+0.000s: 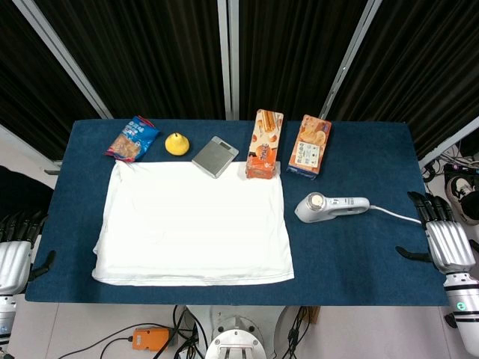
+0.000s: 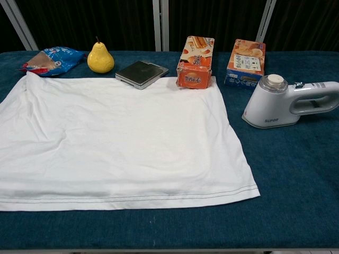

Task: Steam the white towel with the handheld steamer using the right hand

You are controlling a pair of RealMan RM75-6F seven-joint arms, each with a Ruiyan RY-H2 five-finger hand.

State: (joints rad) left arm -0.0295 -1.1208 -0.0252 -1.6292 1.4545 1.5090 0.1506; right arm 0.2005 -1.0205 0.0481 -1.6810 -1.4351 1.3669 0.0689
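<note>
Blue cloth covers the counter (image 1: 359, 254), black curtains hanging behind. The white towel (image 1: 194, 224) lies flat on its left half; the handheld steamer (image 1: 329, 206) rests on its base just beside it. The left hand (image 1: 15, 250) and right hand (image 1: 445, 239) hang off the counter's edges, fingers apart, holding nothing.

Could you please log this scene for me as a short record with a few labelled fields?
towel: white towel spread flat on the blue table
steamer: handheld steamer standing right of the towel, untouched
right hand: right hand at the table's right edge, holding nothing
left hand: left hand off the left edge, holding nothing
back row: snack bag, pear, scale, two boxes
</note>
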